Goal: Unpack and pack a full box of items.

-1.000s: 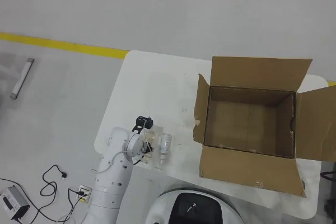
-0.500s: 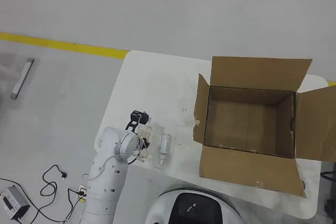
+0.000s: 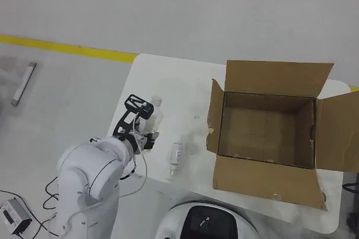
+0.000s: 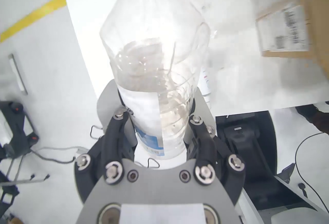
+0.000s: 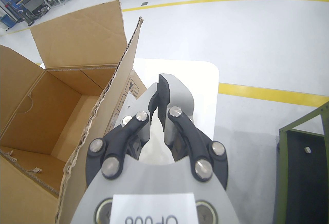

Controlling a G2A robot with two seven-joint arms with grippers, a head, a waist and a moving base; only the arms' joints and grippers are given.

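White counter (image 3: 167, 77) | L claw (image 4: 158, 117) pinching clear bottle (image 4: 154, 42), mid-left of top view | R claw (image 5: 160, 96) pressed together | suggest: grip firm, lower gently into box (image 3: 266, 134)

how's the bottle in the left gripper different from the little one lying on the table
The clear bottle is clamped between the left gripper's fingers, in the air; the small bottle lies free on its side on the table. The clear bottle looks larger and see-through, the small bottle whitish. Both are outside the open cardboard box.
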